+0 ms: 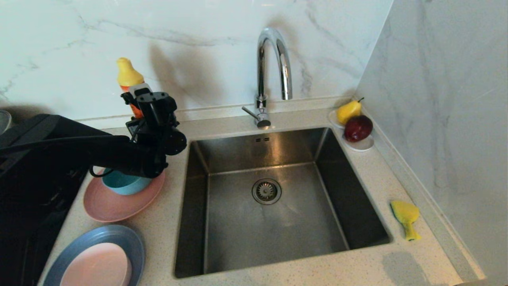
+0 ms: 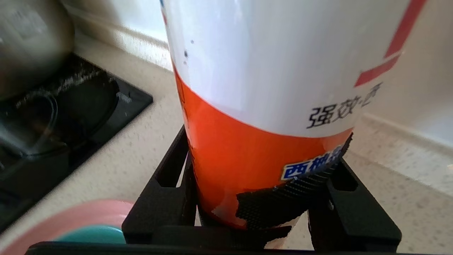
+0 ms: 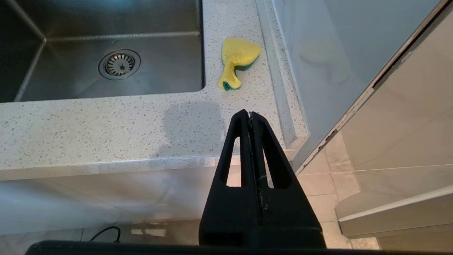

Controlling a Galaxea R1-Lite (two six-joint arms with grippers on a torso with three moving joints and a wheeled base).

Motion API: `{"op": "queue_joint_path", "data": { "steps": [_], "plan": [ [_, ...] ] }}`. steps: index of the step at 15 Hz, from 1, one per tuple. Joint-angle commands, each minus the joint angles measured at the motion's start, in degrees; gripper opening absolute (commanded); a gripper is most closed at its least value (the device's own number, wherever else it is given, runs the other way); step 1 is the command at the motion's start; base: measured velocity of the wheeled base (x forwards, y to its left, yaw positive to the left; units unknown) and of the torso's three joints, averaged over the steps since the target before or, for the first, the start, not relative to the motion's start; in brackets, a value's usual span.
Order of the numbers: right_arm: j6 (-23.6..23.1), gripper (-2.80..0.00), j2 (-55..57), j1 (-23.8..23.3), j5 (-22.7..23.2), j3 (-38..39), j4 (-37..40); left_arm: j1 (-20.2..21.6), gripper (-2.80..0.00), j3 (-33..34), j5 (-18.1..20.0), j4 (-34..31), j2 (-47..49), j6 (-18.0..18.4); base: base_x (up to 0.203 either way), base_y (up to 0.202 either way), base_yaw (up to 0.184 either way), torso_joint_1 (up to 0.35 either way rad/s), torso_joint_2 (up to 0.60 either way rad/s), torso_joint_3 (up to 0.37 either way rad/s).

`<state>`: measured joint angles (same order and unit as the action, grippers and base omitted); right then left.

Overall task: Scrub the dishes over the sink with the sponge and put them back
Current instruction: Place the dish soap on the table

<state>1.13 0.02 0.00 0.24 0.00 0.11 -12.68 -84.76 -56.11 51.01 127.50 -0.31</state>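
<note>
1. My left gripper (image 2: 253,198) is clamped low on the soap bottle (image 2: 262,88), a finger each side of its orange base. The bottle is held up above the far left of the counter, by the backsplash. My guess: soap comes before scrubbing.
2. My right gripper (image 3: 250,115) hangs parked off the near right counter edge, fingers pressed together, holding nothing. It is kept clear of the sink.
3. Sponge (image 1: 405,217) lies untouched on the counter right of the sink (image 1: 357,186), on my right arm's side.
4. Dishes sit left of the sink: teal bowl (image 1: 121,184) on the pink plate (image 1: 115,206); nearer, pink bowl (image 1: 97,264) on the blue plate (image 1: 119,236). None is over the basin yet.
5. Fruit saucer (image 1: 361,145) sits at the far right corner, out of the way.
</note>
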Motion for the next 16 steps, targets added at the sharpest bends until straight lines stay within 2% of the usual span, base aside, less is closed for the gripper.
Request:
{"op": "queue_joint_path", "data": {
  "steps": [1, 6, 12, 16],
  "plan": [
    [0.01, -2.8, -0.11, 0.05, 0.02, 0.0, -0.02, -0.4, -2.8, -1.48, -0.49, 0.67, 2.63, 0.0, 0.0, 0.0, 0.0, 0.0, 0.0, 0.0],
    [0.01, -2.8, -0.11, 0.0, 0.02, 0.0, -0.02, -1.97, -2.8, -4.5, -0.83, 0.86, 5.17, 0.24, 0.0, 0.0, 0.0, 0.0, 0.0, 0.0],
    [0.01, -2.8, -0.11, 0.03, 0.02, 0.0, 0.03, -1.83, -2.8, -8.19, -0.85, 2.91, 7.66, 1.44, 0.0, 0.0, 0.0, 0.0, 0.0, 0.0],
    [0.01, -2.8, -0.11, 0.0, 0.02, 0.0, -0.01, -1.91, -2.8, -8.09, -1.3, 3.12, 9.26, 1.46, 0.0, 0.0, 0.0, 0.0, 0.0, 0.0]
  ]
}}
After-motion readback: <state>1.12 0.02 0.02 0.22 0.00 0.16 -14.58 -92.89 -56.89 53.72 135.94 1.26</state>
